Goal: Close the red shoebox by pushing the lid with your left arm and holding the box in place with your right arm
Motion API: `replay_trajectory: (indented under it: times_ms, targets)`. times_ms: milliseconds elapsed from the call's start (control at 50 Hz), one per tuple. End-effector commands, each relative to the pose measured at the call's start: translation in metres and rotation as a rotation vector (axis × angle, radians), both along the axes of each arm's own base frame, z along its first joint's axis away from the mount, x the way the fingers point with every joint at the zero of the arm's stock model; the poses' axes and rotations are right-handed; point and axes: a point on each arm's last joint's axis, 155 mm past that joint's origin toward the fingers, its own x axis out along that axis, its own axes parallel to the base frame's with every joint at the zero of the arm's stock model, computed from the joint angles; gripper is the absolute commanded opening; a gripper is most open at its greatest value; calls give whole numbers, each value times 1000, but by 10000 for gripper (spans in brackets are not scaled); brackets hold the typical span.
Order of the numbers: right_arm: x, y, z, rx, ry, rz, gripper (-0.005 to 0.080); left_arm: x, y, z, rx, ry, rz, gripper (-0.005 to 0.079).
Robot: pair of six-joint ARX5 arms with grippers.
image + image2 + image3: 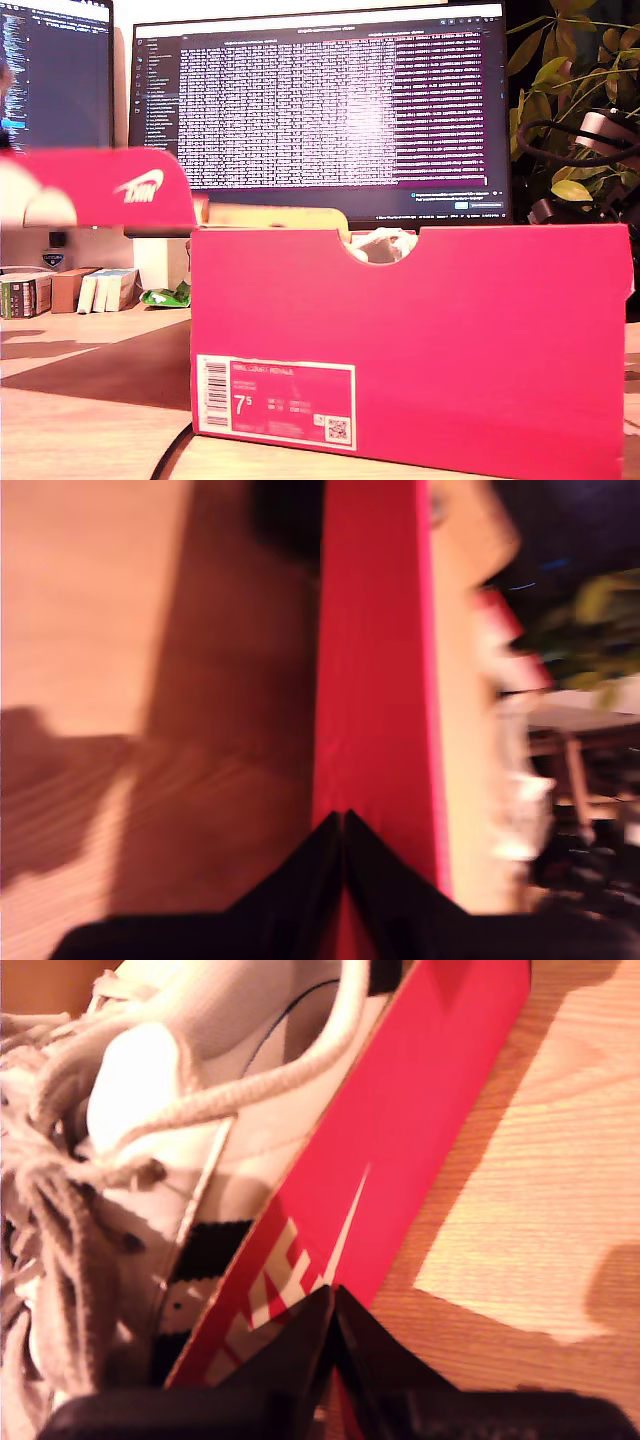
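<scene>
Where my second pincer (332,1305) meets, red shoebox (400,1150) wall, touching.

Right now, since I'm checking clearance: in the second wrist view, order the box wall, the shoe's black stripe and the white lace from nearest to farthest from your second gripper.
1. Box wall, right at the tips of my second gripper.
2. Black stripe, just inside that wall.
3. White lace, farther along inside.

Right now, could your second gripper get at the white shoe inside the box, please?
Probably yes: my second gripper sits at the red box wall, with the white shoe just beyond it, uncovered by the lid.
</scene>
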Motion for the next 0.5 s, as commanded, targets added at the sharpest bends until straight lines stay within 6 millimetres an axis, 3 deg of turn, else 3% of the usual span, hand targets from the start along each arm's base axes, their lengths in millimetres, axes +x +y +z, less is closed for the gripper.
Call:
replay_trajectory:
  times_ms: [0, 260, 480]
  targets:
    - [2, 20, 13, 34, -44, 63, -12, -10, -16, 24, -18, -51, -57, -19]
    - [2, 20, 14, 35, -46, 63, -12, -31, -32, 78, -55, -164, -111, -19]
    - [2, 20, 14, 35, -46, 64, -12, -50, -55, 105, -62, -229, -167, -19]
